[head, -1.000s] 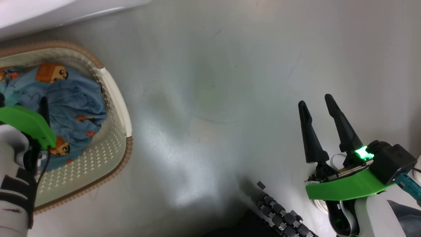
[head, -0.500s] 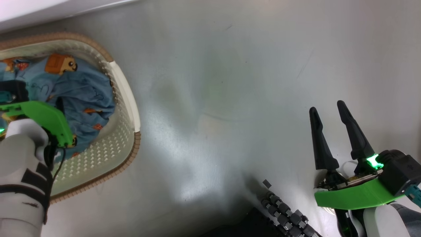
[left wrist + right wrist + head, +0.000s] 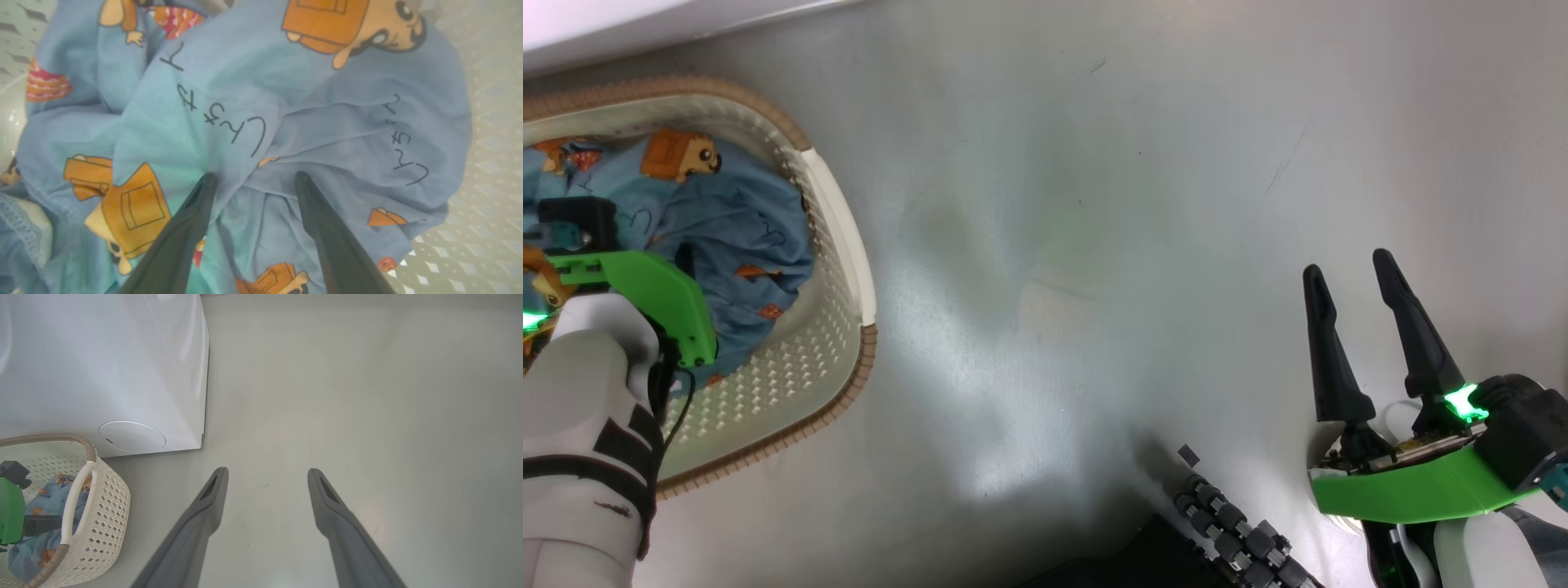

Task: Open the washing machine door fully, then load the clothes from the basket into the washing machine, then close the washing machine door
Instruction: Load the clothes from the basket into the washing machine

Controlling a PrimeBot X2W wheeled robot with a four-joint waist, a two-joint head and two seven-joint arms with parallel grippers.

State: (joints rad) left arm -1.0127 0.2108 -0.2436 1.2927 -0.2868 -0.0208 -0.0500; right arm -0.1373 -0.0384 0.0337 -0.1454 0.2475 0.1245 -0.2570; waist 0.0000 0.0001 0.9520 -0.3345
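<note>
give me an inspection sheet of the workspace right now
surface: grey floor, glossy, faint scratches
job's things: clothes bundled in the basket; basket stands on the floor beside the white washing machine
clutter: black segmented part at the head view's lower edge, cannot tell what
grippers: left gripper open, tips at the clothes; right gripper open over the floor, holding nothing
cables: black cable looping at the left wrist
surroundings: white washing machine beside the basket

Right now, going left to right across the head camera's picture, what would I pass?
Clothes → the white side handle of the basket → bare grey floor → black ribbed hose at the bottom edge → right gripper, open.
</note>
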